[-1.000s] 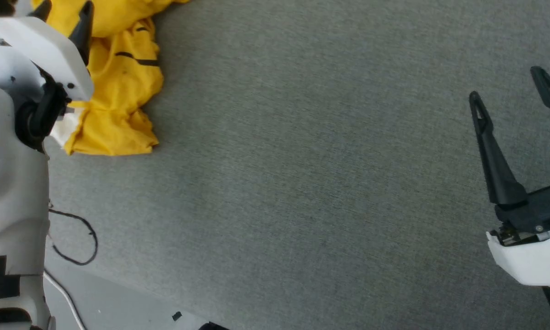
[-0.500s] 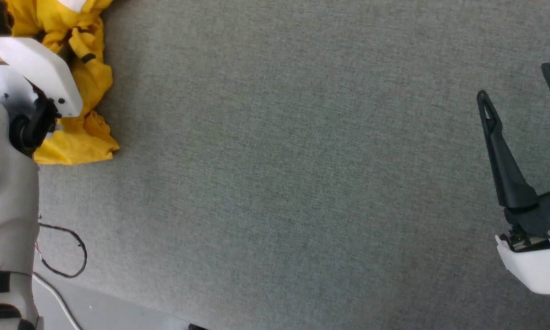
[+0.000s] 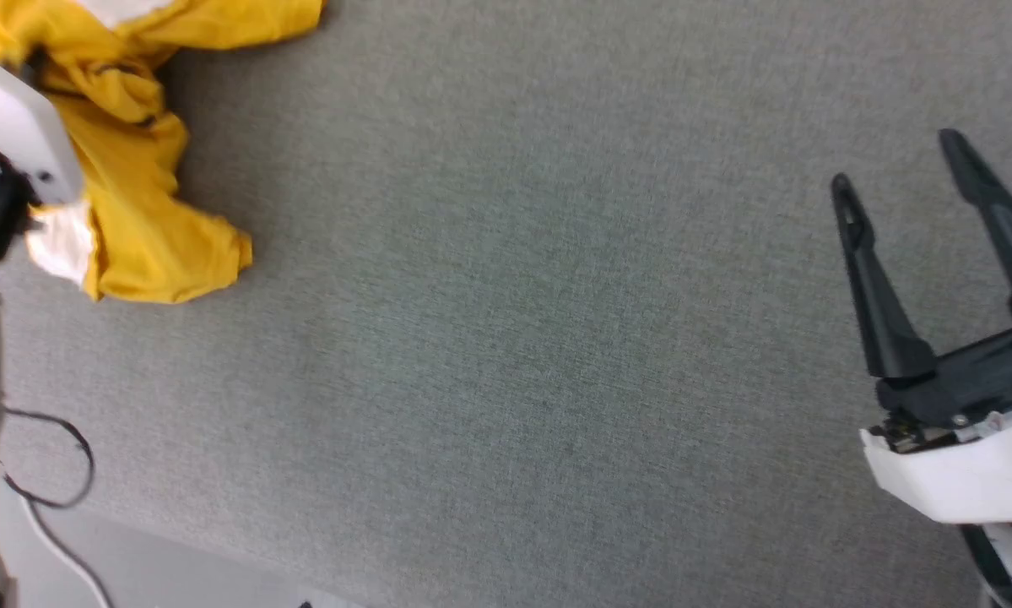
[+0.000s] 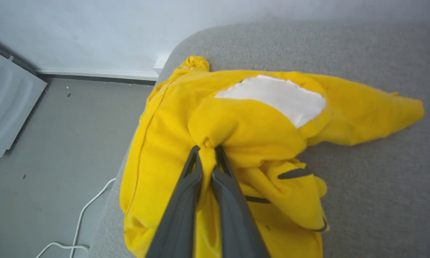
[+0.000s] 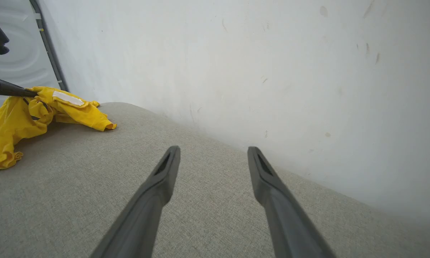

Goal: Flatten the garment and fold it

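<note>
My left gripper [image 4: 208, 148] pinches a fold of the garment [image 3: 134, 228], bunched at 10 o'clock on the gray cushion [image 3: 514, 338], one sleeve [image 3: 252, 21] pointing to 3. My right gripper [image 3: 894, 159] is spread wide, empty.

Grey fabric surface [image 3: 506, 338], crumpled garment [image 3: 134, 228] at its corner

No text, label, brand, number or sign is readable in any view. The print on the garment [image 4: 258, 125] is just a plain white patch [image 4: 275, 98] and dark stripes [image 4: 293, 173], with no lettering on them.
</note>
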Available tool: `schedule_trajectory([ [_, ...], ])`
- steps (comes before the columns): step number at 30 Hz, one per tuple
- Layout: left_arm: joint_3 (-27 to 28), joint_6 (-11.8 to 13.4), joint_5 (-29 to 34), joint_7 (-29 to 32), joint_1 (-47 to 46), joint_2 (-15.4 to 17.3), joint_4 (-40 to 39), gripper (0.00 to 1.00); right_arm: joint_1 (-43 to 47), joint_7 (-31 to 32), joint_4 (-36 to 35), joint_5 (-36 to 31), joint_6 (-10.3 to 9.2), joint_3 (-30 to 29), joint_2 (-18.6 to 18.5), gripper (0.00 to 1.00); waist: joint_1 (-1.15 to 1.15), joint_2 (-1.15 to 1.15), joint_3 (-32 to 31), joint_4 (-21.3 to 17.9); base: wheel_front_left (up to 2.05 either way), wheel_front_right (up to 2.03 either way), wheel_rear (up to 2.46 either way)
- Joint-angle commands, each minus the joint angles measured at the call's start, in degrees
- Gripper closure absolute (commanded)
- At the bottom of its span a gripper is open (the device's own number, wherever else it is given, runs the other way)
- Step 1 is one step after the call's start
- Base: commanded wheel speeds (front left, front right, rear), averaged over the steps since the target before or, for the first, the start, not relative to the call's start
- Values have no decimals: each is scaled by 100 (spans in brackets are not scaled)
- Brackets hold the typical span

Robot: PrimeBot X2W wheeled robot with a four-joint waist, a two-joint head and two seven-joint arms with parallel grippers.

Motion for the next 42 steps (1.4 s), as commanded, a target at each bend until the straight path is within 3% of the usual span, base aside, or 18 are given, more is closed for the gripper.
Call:
schedule_trajectory([
  [1,19,51,36,-17,-153,64,-97,100,-68,-81,70,33,-6,3,61,0,0,0,-388,-43,0,0,0],
  [11,-85,-4,-52,703,-711,312,-1164,100,265,-714,803,46,-6,-76,718,0,0,0,-1543,-279,0,0,0],
  [16,-273,-45,-190,1178,-1062,158,-1720,100,499,-950,1090,53,-6,-196,933,0,0,0,-2066,-409,0,0,0],
  [22,-446,-70,-525,1494,-1363,-304,-2006,100,679,-1130,1329,68,-6,-337,1056,0,0,0,-2654,-708,0,0,0],
  [30,-769,-44,-1178,2004,-1295,-1258,-2375,100,941,-1181,1365,214,-6,-709,1082,0,0,0,-3095,-1224,0,0,0],
  [37,-1365,-52,-1275,2171,-626,-1770,-2843,100,987,-1157,1208,225,-6,-957,1083,0,0,0,-3146,-1716,0,0,0],
  [42,-1730,104,-1240,1800,160,-2206,-3007,100,982,-1132,1152,253,-6,-1004,1083,0,0,0,-3028,-1973,0,0,0],
])
